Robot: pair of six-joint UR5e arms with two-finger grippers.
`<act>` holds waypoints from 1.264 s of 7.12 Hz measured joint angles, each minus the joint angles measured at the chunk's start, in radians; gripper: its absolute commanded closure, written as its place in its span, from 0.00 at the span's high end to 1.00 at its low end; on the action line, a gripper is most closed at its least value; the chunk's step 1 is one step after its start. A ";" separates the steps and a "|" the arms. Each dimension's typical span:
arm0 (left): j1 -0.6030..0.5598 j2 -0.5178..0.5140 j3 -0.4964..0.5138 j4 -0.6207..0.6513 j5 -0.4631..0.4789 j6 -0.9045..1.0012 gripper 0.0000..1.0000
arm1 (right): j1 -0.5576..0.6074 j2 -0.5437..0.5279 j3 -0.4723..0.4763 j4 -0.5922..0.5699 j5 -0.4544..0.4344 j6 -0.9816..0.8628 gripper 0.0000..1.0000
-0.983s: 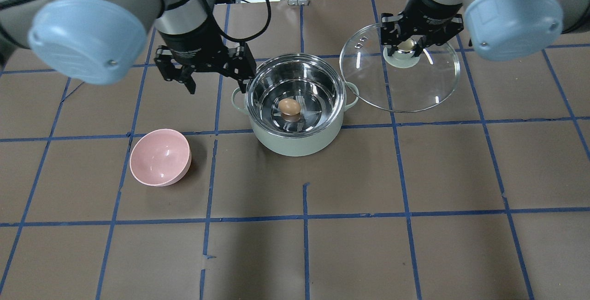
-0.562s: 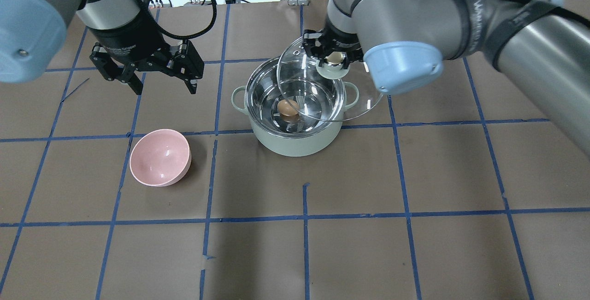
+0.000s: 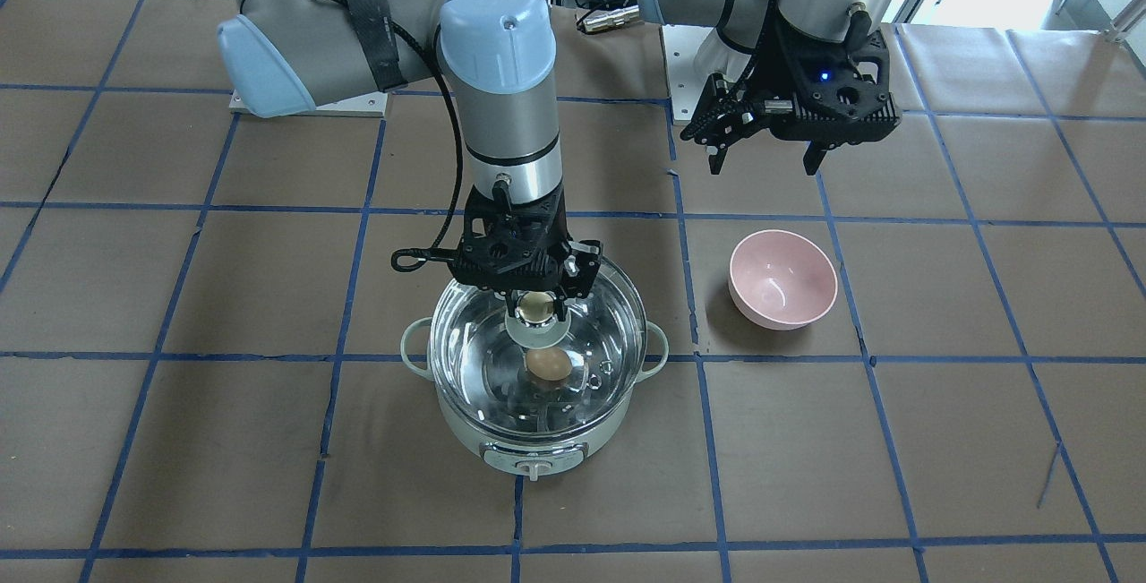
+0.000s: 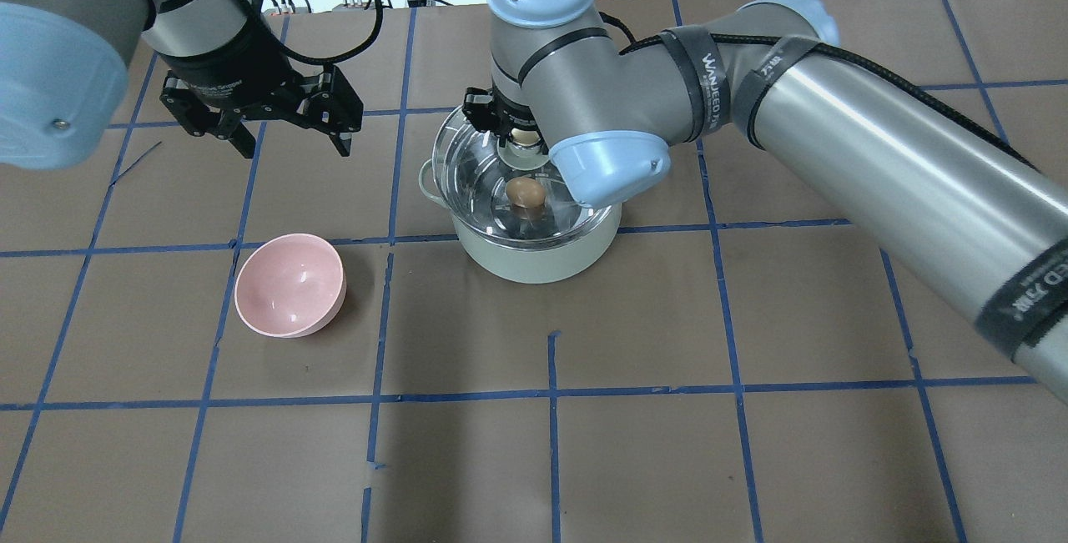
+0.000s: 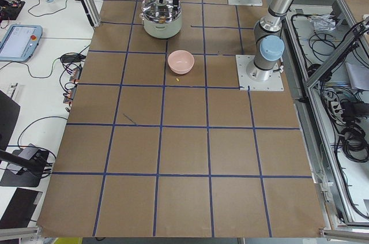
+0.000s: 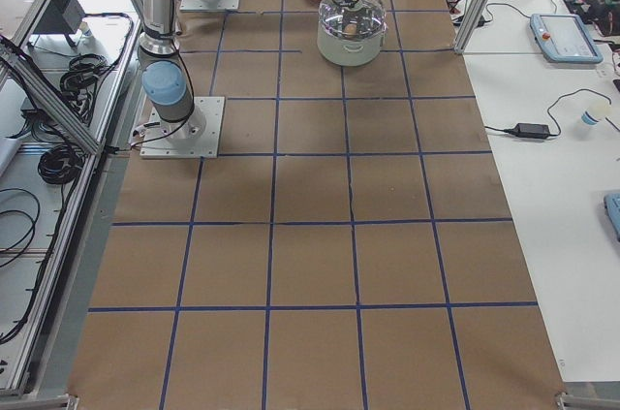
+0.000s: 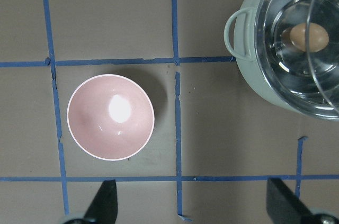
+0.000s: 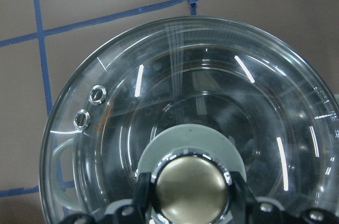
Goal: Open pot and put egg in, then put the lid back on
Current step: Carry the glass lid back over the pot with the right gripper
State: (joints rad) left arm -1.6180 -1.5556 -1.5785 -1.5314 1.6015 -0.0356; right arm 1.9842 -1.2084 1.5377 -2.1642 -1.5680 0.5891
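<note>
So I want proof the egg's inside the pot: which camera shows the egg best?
The left wrist view: the egg lies large and sharp on the pot's steel floor. Front-facing and overhead show it smaller, through the lid. The right wrist view shows no egg; the side views, a speck.

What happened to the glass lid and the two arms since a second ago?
The right gripper, still shut on the lid, carried it leftward from beside the pot to over its mouth. The left gripper, open and empty, drew away to the left. The egg inside the pot, the pot itself and the pink bowl stayed put.
</note>
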 measured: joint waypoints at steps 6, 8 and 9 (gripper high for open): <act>-0.001 0.004 0.000 -0.005 -0.008 0.011 1.00 | -0.004 0.008 0.005 -0.009 -0.002 -0.111 0.33; -0.004 0.005 0.001 -0.006 -0.006 0.011 1.00 | -0.010 0.006 0.010 -0.008 0.000 -0.151 0.33; -0.006 0.005 0.001 -0.006 -0.008 0.011 1.00 | -0.011 0.006 0.011 -0.008 0.000 -0.163 0.33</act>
State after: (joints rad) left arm -1.6238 -1.5508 -1.5778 -1.5370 1.5936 -0.0245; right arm 1.9733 -1.2026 1.5486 -2.1723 -1.5679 0.4257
